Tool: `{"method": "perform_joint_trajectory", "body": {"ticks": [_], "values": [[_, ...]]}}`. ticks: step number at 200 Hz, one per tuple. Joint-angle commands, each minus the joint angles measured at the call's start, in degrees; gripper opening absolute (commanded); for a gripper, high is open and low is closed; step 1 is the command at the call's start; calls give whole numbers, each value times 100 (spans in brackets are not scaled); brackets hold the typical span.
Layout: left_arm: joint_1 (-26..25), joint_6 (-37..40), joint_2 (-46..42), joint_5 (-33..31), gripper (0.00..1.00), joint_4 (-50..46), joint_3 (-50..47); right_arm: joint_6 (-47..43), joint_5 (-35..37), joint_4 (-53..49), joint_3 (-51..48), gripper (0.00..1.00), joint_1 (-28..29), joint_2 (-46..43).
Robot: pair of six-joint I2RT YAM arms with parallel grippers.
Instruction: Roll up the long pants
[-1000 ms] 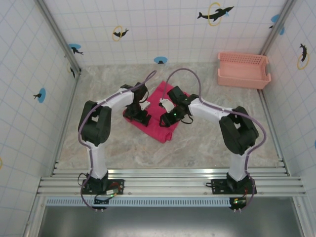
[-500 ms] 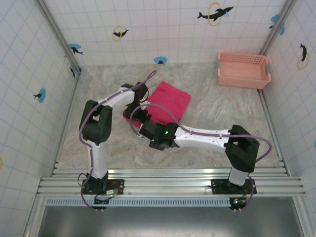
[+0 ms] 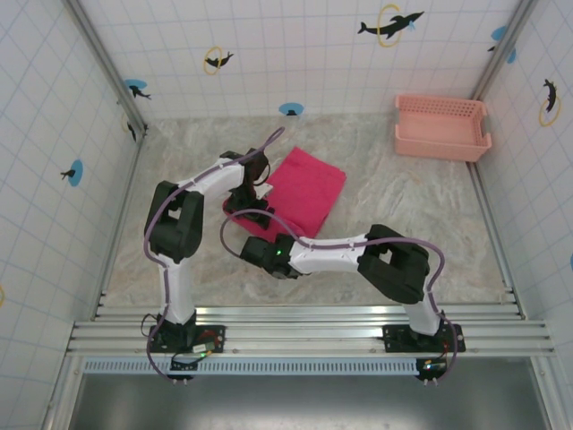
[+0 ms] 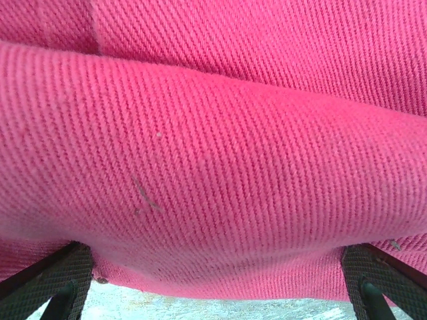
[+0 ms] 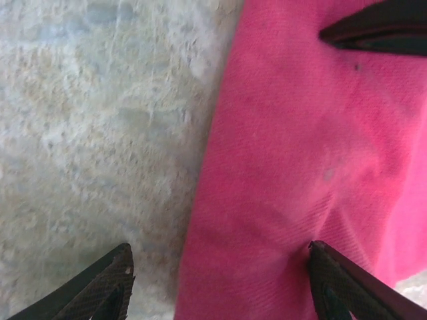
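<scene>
Magenta long pants (image 3: 304,188) lie well left of the basket (image 3: 442,127); right gripper (image 5: 219,248) has swung to their front corner, fingers (image 5: 110,283) apart astride the edge; left gripper (image 4: 213,253), fingers apart around a fold; we expect rolling next.

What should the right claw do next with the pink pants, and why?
Probably lower the right gripper and pinch the edge of the long pants. Its open fingers straddle that edge, one over the table and one over cloth, and the left gripper sits open around a fold of the cloth.
</scene>
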Motion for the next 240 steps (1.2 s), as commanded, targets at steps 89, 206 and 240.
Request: {"method": "perform_joint_trajectory", "body": {"ticks": [89, 206, 240], "values": [[-46, 264, 266, -143, 98, -99, 10, -539, -391, -60, 114, 26, -639, 770], [368, 742, -878, -526, 97, -1296, 1880, -136, -5687, -1095, 655, 10, -1756, -393], [574, 787, -1186, -604, 97, -1243, 1765, 586, -7215, -792, 763, 10, -2262, -497]]}}
